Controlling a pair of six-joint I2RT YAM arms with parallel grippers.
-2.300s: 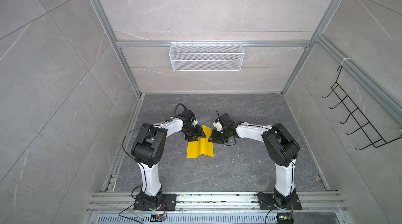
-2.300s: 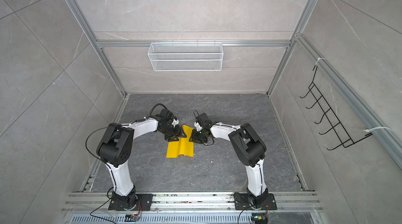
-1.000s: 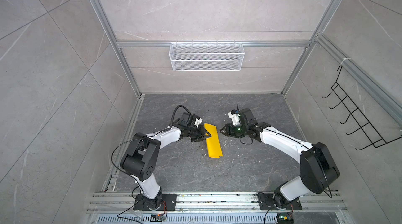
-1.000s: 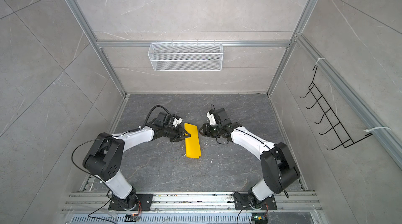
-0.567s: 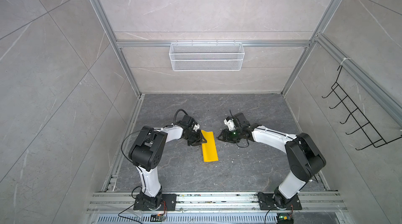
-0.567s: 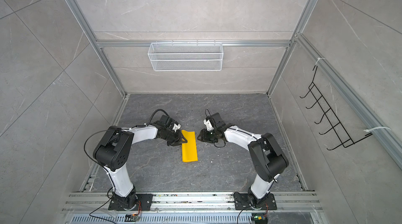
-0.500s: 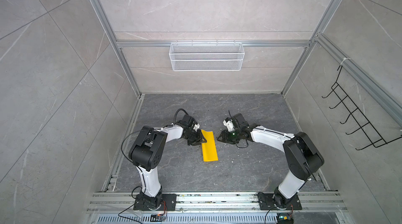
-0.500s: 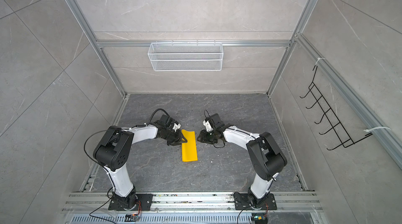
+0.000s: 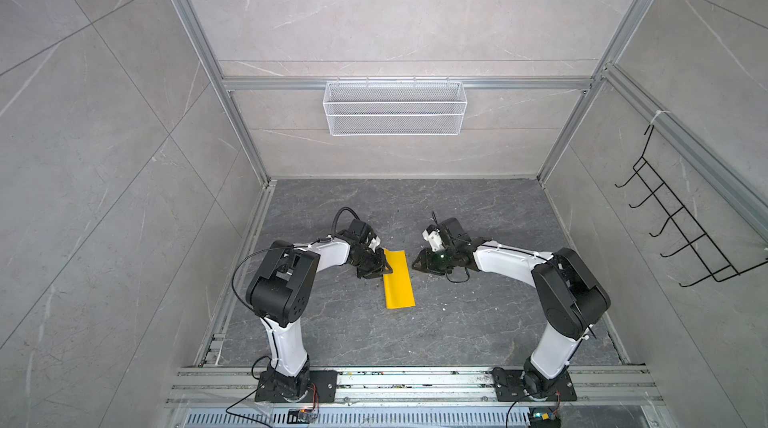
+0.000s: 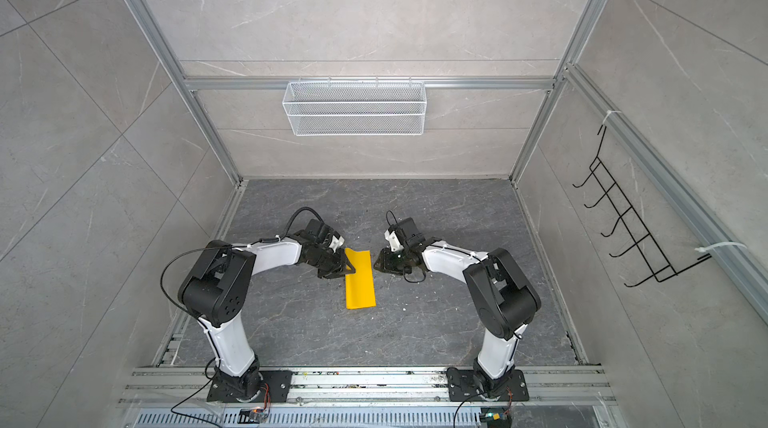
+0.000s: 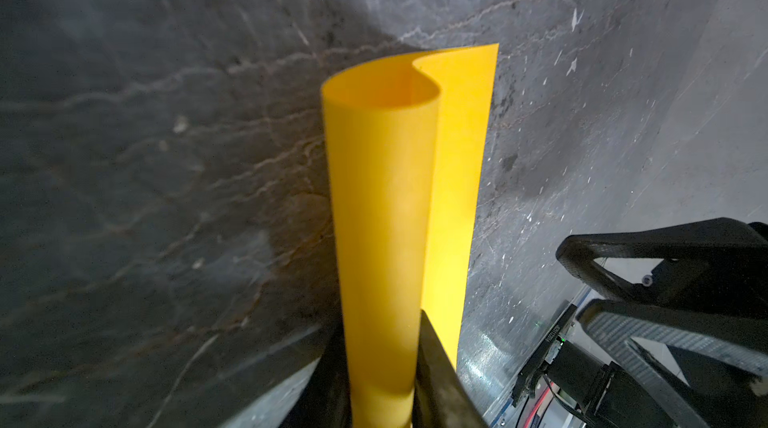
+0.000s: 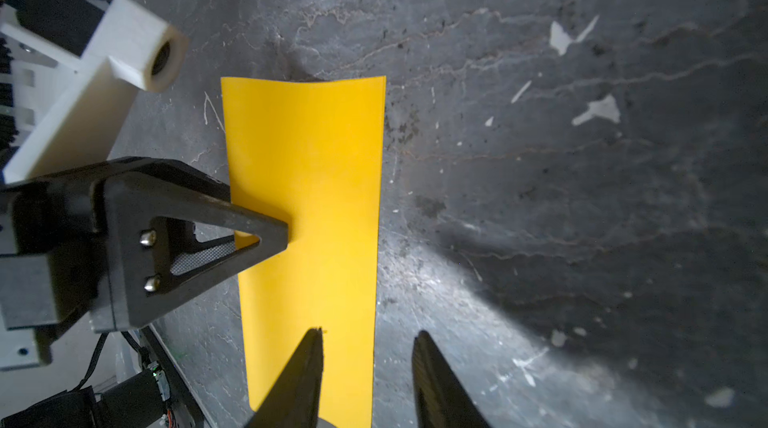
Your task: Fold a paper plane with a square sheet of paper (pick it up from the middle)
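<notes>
- We saw the left gripper (image 9: pixel 383 270) clamped on the square sheet of paper (image 9: pixel 399 284), its two fingers pinching the doubled yellow layers at the side edge nearest it.
- In the left wrist view, the sheet ran out ahead of those fingers, curled over on itself in a loose, uncreased bend.
- The paper rested on the dark floor (image 9: pixel 457 322) between the two grippers.
- The right gripper (image 12: pixel 370 332) stood with its jaws a narrow way apart, gripping nothing.
- One of its fingertips hung over the sheet's near edge and the other over bare floor just beside it; we could not tell whether either touched.
</notes>
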